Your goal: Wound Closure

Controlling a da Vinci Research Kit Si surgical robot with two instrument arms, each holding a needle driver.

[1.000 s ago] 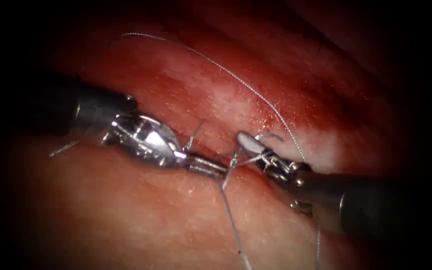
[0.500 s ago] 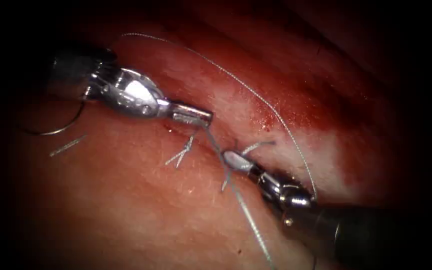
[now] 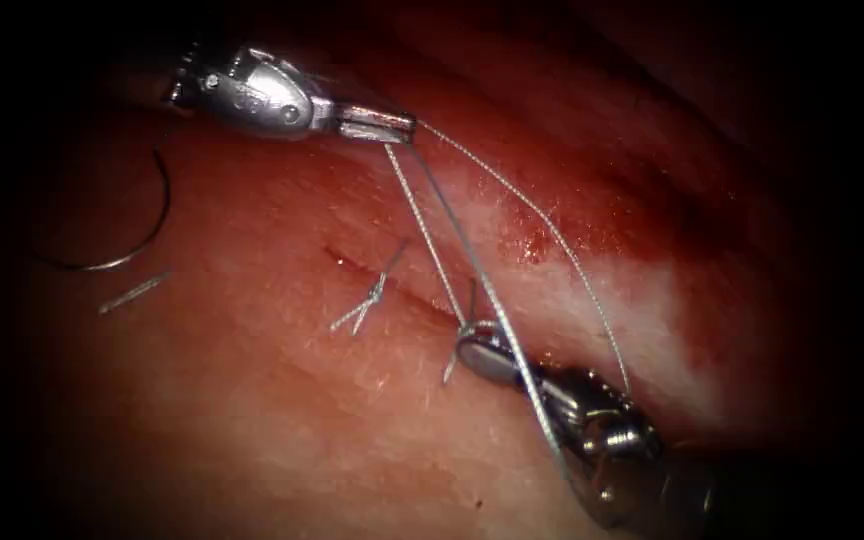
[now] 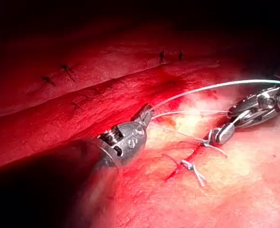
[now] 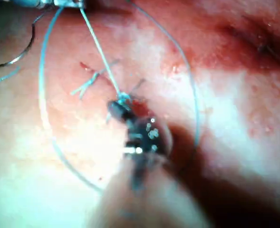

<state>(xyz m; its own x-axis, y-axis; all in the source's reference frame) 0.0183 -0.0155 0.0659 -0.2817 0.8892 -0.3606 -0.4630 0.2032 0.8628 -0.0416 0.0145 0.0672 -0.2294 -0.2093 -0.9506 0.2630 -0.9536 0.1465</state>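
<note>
Apparently thread (image 3: 452,240) between both grippers.

Endoscope view: bright centre, heavy dark vignette toward all edges; glare on the left tool (image 3: 377,124) and wet tissue (image 3: 652,300). Right wrist view soft, its own tool (image 5: 118,108) blurred; left wrist view deeply shadowed along one side.

The right hand (image 3: 487,352) sits over the knot at the cut (image 3: 407,295), so the exact spot where it meets the thread (image 3: 452,240) is covered by its tip. Its shaft runs off into the dark (no outline to follow there). The needle (image 3: 122,235) fades into shadow at its far-left end. In the right wrist view the right hand (image 5: 123,110) is soft-edged, its jaw line unreadable.
</note>
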